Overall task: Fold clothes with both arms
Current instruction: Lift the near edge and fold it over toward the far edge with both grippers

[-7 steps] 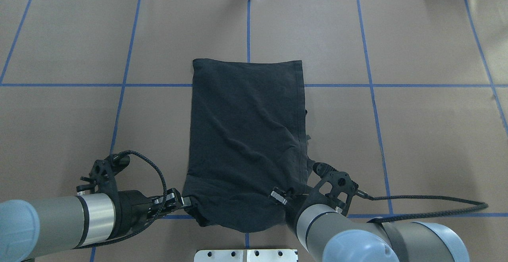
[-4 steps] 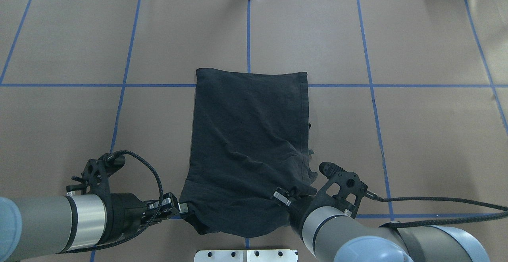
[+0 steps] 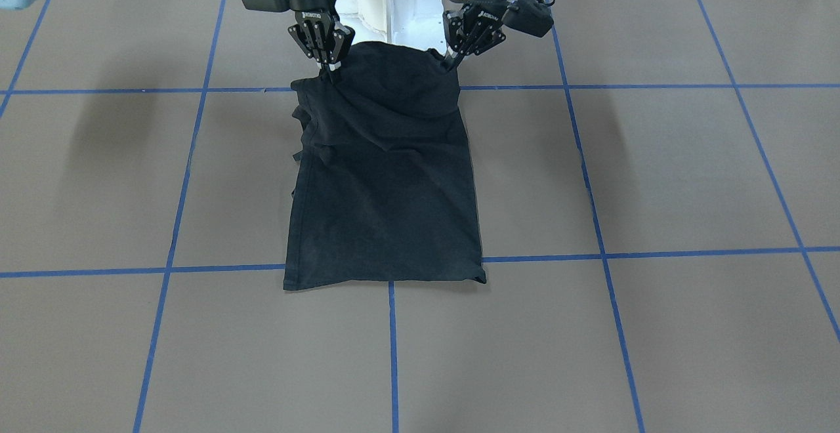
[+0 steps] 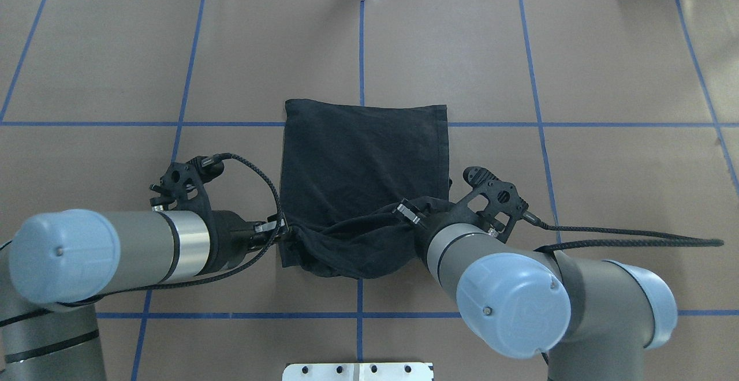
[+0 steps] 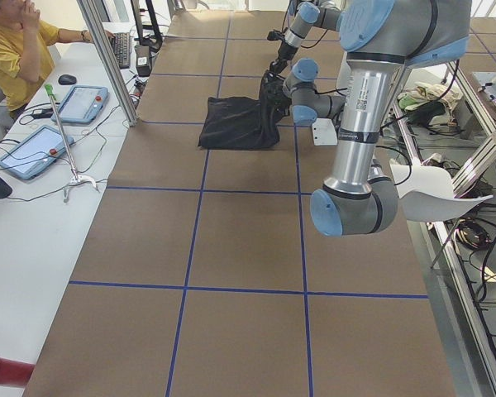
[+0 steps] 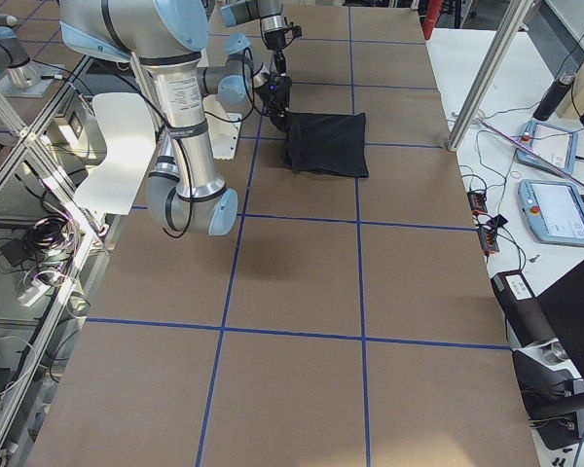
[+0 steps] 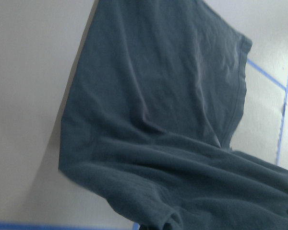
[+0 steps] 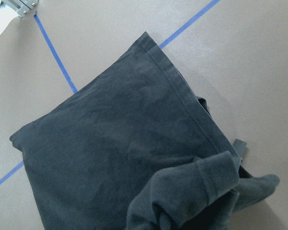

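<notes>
Black two-finger tips of my left hand are pinched tight on the near left corner of the black cloth T-shirt. The right hand, equally black and two-fingered, is closed just as firmly on the near right corner. Both hands hold that near edge up off the brown paper-covered bench, so the cloth sags between them in a loose pouch and hangs over the part lying flat. From the front-facing view I see the raised edge stretched between the two hands, with bunched folds trailing down on the right hand's side. Farther out, the rest of the shirt lies flat and fairly smooth, plain side up, in the middle of the bench. Its far hem runs straight, just past a crosswise blue tape line and straddling the lengthwise centre line.
</notes>
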`<state>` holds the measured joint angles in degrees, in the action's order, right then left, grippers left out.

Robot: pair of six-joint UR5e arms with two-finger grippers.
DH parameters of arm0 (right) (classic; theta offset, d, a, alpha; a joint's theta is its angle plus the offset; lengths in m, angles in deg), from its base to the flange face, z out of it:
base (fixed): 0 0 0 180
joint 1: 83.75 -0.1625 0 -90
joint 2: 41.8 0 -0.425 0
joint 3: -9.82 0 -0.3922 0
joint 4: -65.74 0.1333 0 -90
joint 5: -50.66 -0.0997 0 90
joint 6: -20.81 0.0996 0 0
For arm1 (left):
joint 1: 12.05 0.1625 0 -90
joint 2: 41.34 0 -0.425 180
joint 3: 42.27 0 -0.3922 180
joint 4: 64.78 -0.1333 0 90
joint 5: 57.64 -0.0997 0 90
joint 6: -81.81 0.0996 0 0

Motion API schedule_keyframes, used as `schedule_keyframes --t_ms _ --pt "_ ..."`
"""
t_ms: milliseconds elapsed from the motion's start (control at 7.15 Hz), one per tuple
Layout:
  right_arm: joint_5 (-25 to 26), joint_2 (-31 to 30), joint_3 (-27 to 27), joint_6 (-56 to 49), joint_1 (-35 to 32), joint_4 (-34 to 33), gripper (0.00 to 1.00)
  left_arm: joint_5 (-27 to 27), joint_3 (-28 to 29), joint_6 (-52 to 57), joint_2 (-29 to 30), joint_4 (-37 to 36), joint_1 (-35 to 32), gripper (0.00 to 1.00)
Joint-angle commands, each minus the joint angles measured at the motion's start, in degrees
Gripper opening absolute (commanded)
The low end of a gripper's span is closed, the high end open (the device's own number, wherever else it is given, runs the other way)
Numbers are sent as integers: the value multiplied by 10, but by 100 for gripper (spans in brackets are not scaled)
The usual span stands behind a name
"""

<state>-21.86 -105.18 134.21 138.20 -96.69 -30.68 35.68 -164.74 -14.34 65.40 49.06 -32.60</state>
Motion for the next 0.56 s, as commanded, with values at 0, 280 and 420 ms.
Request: schedule_keyframes --t_ms 0,280,420 --pt "-5 32 -67 -8 -39 7 0 2 48 64 40 -23 -59 0" --pt "-5 35 -83 -33 -63 7 0 35 80 110 67 -25 -123 0" --pt "-6 35 -92 -45 -73 7 0 38 119 125 88 -23 -142 0"
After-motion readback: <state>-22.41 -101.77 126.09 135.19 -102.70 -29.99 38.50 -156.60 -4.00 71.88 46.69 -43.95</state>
